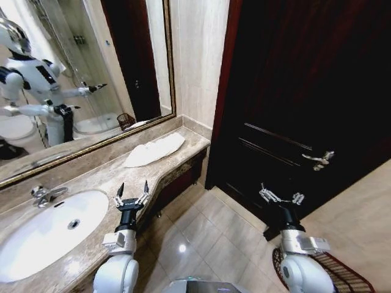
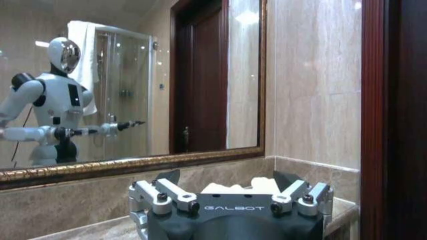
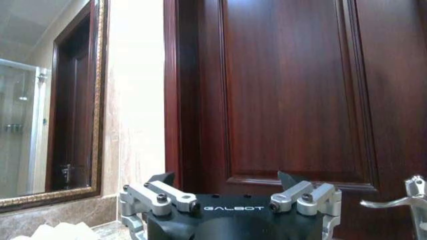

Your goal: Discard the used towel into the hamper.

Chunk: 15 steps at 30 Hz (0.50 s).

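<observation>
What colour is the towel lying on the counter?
White; the towel lies crumpled on the marble counter, clearest in the head view.

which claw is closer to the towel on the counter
The left claw: it hangs open over the marble counter edge beside the sink, short of the white towel. The right claw is over the floor, facing the door.

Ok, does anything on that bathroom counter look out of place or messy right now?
Only the white towel: it lies crumpled in a loose heap on the marble counter near its far end, beyond the sink, rather than folded or hung. The left claw hovers open short of it; the right claw is open by the dark door. Nothing spilled or broken.
</observation>
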Motion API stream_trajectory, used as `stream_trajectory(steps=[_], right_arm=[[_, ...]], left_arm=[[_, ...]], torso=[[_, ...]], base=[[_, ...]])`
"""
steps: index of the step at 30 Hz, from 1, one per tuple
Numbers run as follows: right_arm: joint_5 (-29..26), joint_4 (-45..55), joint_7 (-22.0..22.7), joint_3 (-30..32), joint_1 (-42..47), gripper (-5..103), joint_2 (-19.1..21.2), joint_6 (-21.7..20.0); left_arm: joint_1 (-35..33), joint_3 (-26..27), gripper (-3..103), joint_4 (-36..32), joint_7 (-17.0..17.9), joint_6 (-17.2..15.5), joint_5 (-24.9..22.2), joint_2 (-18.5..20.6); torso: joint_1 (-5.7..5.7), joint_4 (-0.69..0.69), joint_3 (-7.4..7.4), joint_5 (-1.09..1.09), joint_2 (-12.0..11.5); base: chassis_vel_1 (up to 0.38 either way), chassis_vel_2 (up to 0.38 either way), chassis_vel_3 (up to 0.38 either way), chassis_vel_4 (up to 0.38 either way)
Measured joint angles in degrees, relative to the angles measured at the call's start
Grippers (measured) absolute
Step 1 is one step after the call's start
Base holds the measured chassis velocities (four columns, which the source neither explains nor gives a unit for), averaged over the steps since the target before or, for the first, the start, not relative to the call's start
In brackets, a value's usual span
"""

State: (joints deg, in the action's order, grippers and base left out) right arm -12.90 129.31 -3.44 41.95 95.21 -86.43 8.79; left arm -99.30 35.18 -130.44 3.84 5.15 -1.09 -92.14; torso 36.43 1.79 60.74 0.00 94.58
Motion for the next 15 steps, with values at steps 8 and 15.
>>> stream_trajectory(steps=[8, 15], right_arm=[[0.34, -1.07, -0.27, 0.03, -0.11, 100, -0.27, 0.85], [0.79, -1.54, -0.29, -0.06, -0.27, 100, -0.41, 1.38]], left_arm=[[0.21, 0.05, 92, 0.85, -0.10, 0.24, 0.31, 0.00], [0.38, 0.01, 93, 1.40, -0.53, 0.71, 0.21, 0.00]], torso=[[-0.03, 0.01, -0.01, 0.00, 0.01], [0.01, 0.02, 0.00, 0.00, 0.00]], base=[[-0.030, 0.021, 0.022, -0.020], [-0.143, 0.140, 0.150, -0.143]])
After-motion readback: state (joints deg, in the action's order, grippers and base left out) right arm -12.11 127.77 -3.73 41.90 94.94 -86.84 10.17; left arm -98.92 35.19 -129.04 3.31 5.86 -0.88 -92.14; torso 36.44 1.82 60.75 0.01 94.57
